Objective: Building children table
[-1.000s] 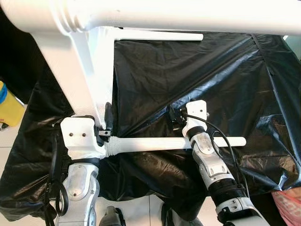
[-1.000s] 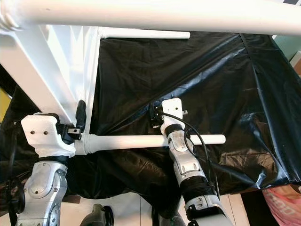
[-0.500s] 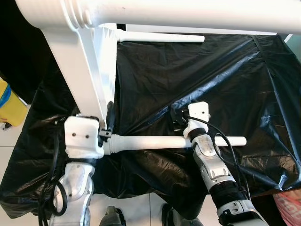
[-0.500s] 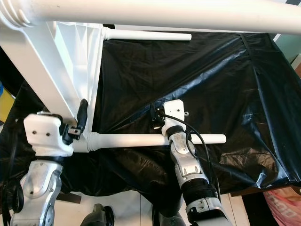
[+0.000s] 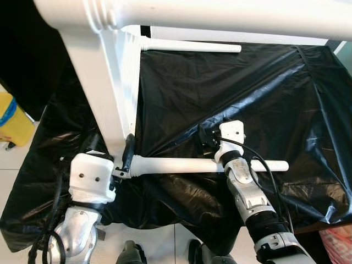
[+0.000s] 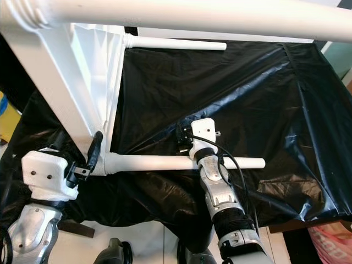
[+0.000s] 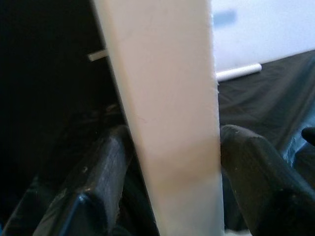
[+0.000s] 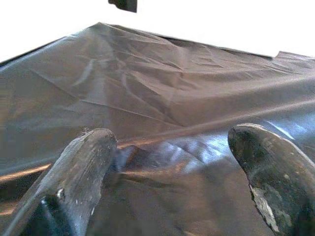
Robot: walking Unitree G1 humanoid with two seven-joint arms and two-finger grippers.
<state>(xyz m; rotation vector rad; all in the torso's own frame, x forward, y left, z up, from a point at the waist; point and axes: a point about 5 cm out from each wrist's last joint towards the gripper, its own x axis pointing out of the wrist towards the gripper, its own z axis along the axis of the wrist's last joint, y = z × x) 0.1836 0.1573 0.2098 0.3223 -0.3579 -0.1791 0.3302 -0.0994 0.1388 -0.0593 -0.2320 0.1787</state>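
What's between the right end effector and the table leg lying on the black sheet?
Nothing visible. The right end effector is open over the black sheet, with the lying table leg under its wrist. The left end effector straddles the white frame.

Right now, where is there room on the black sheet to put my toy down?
The wide bare stretch of black sheet between the far white leg and the near white leg. It's crowded beside the table frame, where both grippers work.

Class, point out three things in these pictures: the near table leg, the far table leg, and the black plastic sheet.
near table leg (image 5: 181, 165), left eye view, middle of its shaft.
far table leg (image 5: 192, 47), left eye view, middle of its shaft.
black plastic sheet (image 6: 220, 82), right eye view, bare creased middle.
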